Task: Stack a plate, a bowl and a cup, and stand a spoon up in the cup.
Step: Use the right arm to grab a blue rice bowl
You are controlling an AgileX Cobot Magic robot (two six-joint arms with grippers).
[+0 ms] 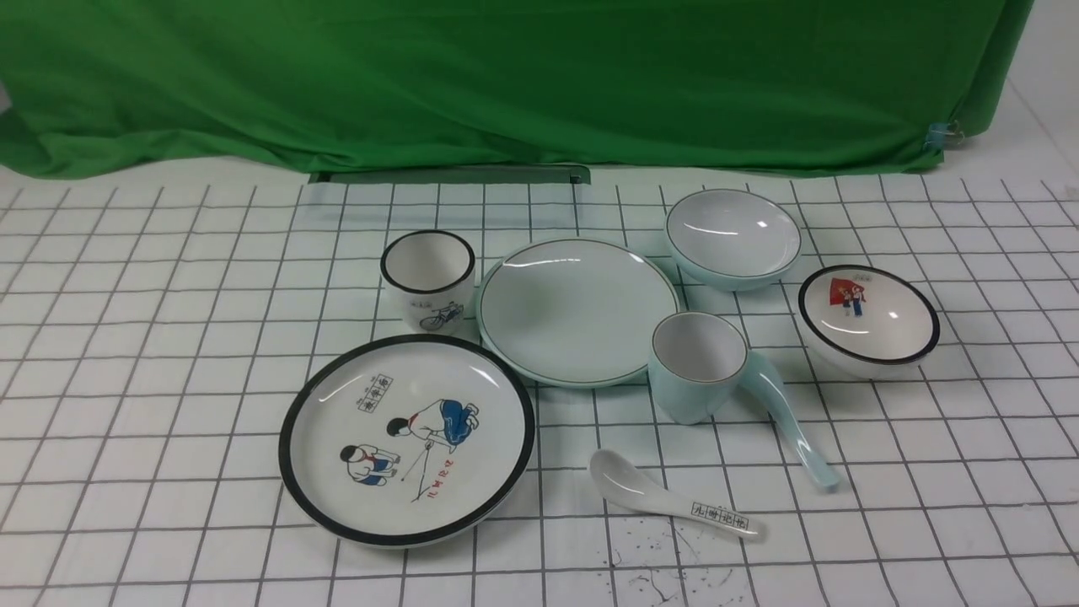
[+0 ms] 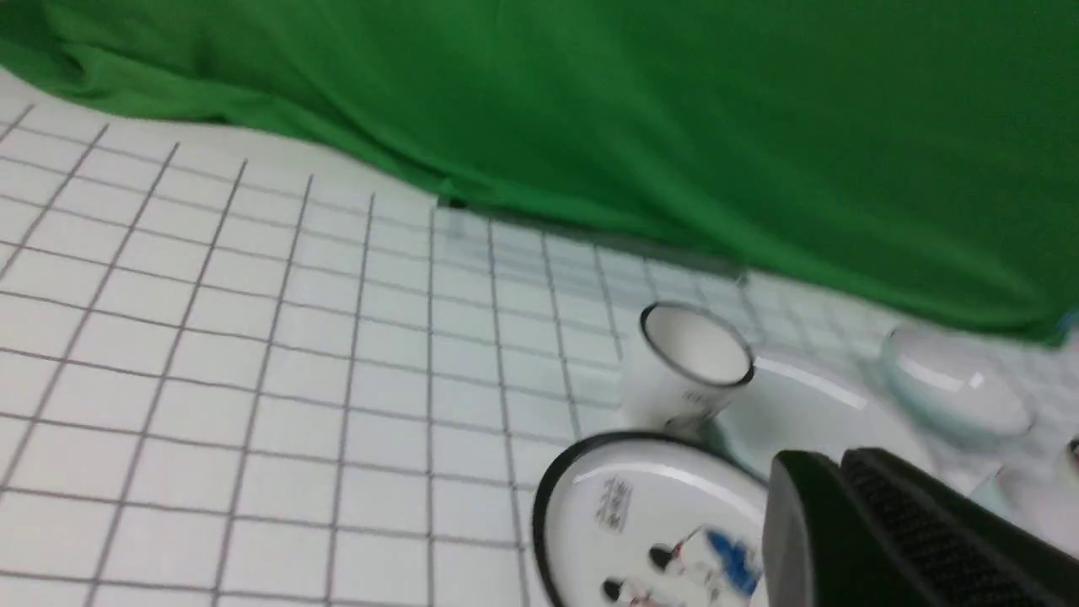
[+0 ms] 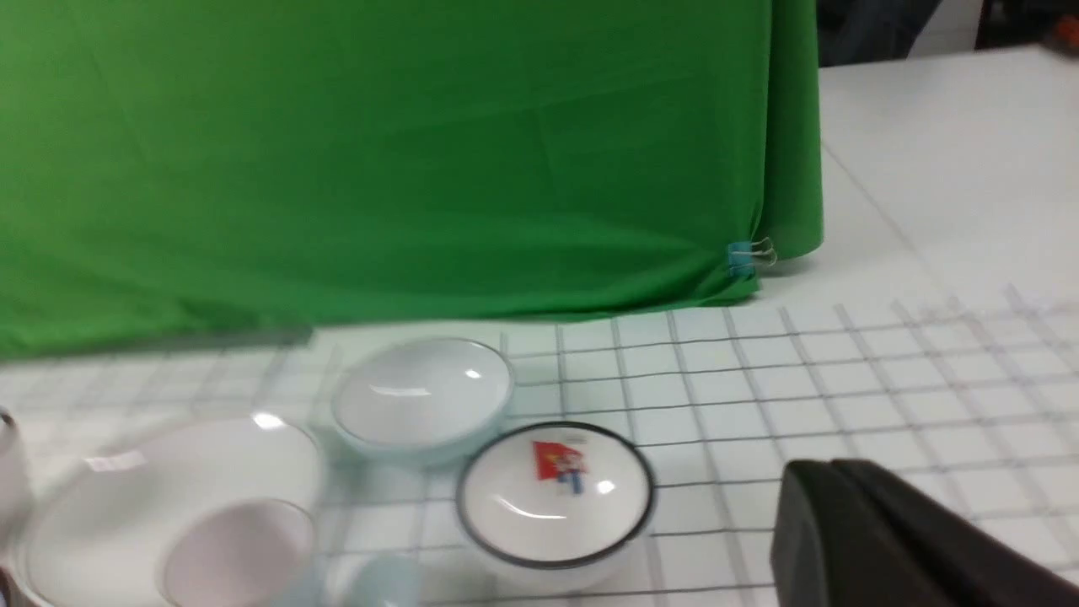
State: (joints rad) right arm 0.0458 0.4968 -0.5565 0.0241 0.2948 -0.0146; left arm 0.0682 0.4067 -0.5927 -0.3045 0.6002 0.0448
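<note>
Nothing is stacked yet: your plate [image 1: 577, 312], bowl [image 1: 732, 232], cup [image 1: 698, 362] and spoon [image 1: 790, 419] sit side by side; left gripper [image 2: 841, 462] and right gripper [image 3: 830, 474] are clenched, empty.

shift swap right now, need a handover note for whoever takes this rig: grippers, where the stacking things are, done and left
Left gripper: shut, holding nothing.
Right gripper: shut, holding nothing.
Plain pale blue-green round plate: lying flat mid-scene, nothing on it.
Plain pale blue-green shallow bowl: behind and right of the plate, upright, empty.
Pale blue-green handleless cup: upright at the plate's front right edge.
Pale blue ceramic soup spoon: lying flat right of the cup, bowl end against it.
Done: nothing stacked.
Left: bowl onto plate, cup into bowl, spoon stood in cup.
</note>
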